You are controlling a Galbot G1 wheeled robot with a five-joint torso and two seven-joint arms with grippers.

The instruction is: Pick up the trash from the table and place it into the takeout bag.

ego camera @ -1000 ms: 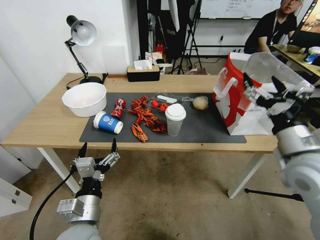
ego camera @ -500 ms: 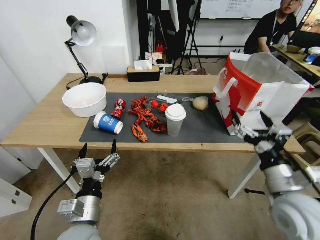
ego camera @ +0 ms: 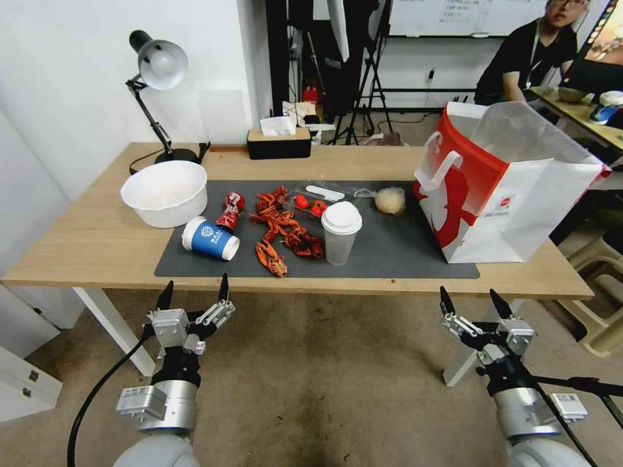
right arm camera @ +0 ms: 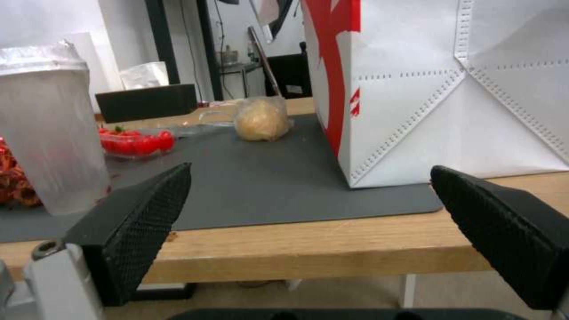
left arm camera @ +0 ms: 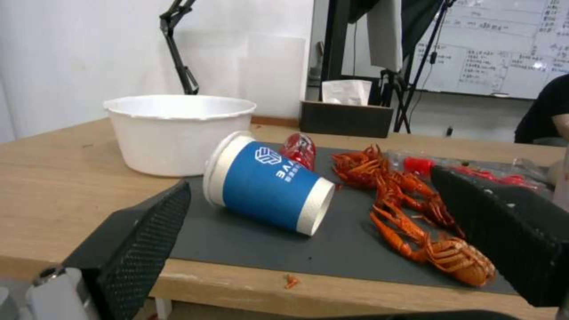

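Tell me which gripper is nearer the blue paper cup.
Left. The left gripper hangs just off the table's front edge below the blue paper cup; the right gripper is far across, below the takeout bag.

Silver-grey cylindrical arms, left pincer (ego camera: 193,292) and right pincer (ego camera: 472,302) with black textured fingertips, black cable along left arm

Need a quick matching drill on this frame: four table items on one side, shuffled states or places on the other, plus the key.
Items:
1. blue paper cup
2. clear cup with white lid
3. takeout bag
4. white bowl

States:
A. standing open at the mat's right end
B. lying on its side
C. off the mat, on bare wood
D. upright mid-mat

Pairs: 1-B, 2-D, 3-A, 4-C
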